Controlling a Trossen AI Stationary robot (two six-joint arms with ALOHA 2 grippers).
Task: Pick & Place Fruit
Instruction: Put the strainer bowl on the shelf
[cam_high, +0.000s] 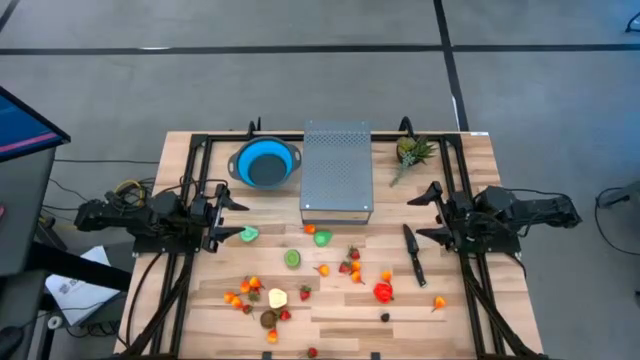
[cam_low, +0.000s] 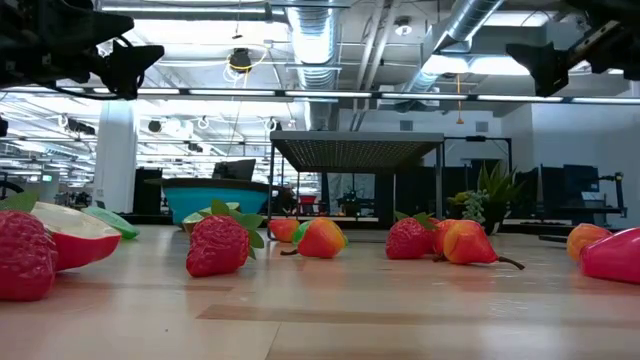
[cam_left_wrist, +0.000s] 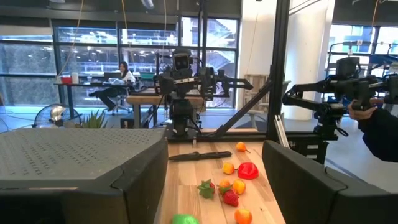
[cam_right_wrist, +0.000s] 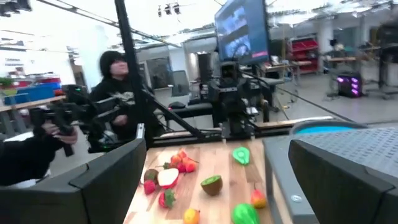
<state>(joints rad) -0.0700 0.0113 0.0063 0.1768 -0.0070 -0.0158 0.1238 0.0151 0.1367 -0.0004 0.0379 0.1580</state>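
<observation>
Several small toy fruits lie scattered on the near half of the wooden table: a green piece (cam_high: 247, 234), a cut kiwi (cam_high: 292, 258), a red pepper (cam_high: 383, 292), strawberries (cam_high: 349, 262), orange pieces (cam_high: 241, 296). In the low view a strawberry (cam_low: 217, 245) stands close. My left gripper (cam_high: 228, 212) hovers open at the table's left side, above the table, pointing right. My right gripper (cam_high: 425, 215) hovers open at the right side, pointing left. Neither touches anything. The wrist views show the left gripper (cam_left_wrist: 211, 186) partly open and the right gripper (cam_right_wrist: 205, 186) wide open over the fruits.
A blue bowl (cam_high: 265, 162) sits at the far left, beside a grey perforated box (cam_high: 337, 172) in the far middle. A spiky pineapple-like piece (cam_high: 410, 152) lies far right. A black knife (cam_high: 413, 255) lies near my right gripper. A person (cam_right_wrist: 115, 93) stands beyond the table.
</observation>
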